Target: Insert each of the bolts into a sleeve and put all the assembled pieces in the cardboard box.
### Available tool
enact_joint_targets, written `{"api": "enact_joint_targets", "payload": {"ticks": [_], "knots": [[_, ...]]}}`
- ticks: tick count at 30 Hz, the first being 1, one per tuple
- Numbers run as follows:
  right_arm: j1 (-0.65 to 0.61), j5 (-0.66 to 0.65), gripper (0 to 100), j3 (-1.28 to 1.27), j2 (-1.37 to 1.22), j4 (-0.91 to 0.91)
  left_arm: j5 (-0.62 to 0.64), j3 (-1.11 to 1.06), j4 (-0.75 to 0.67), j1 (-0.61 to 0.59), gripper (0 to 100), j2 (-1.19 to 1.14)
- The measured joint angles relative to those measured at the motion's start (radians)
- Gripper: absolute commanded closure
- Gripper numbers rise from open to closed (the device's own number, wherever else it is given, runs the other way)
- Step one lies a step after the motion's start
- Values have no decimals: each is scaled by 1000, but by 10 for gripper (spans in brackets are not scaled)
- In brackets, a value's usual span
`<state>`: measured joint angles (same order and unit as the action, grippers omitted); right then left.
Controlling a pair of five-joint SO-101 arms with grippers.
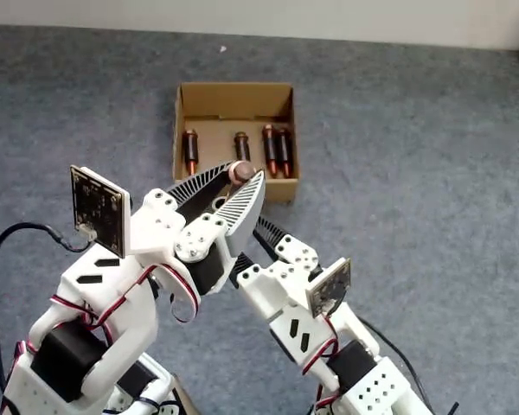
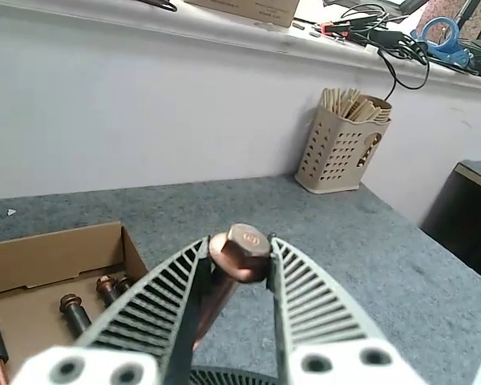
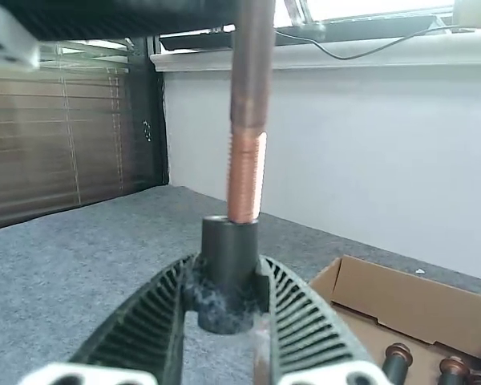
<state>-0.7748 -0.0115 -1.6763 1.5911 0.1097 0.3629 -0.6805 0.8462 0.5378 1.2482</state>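
Bolt [image 3: 248, 120] pinched in left gripper [image 2: 239, 247] sits at the mouth of the sleeve [image 3: 228, 257] that right gripper [image 3: 227, 277] clamps, so keep it plumb and push straight down.

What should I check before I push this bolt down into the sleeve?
1. Left gripper shut on the bolt at its head: ok.
2. Right gripper shut on the sleeve, sleeve upright: ok.
3. Bolt tip at the sleeve's mouth: ok.
4. Bolt fully seated: not ok, bare thread shows above the sleeve.
5. How far the tip has gone in: cannot tell.
6. Room in the cardboard box beside the four assembled pieces: ok, bare floor between them.
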Motion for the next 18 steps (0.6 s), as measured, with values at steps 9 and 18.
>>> {"api": "enact_joint_targets", "payload": {"ticks": [9,18], "knots": [[0,0,995,0,0,0,5,0,3,-21,993,0],[0,0,995,0,0,0,3,2,23,-23,993,2]]}}
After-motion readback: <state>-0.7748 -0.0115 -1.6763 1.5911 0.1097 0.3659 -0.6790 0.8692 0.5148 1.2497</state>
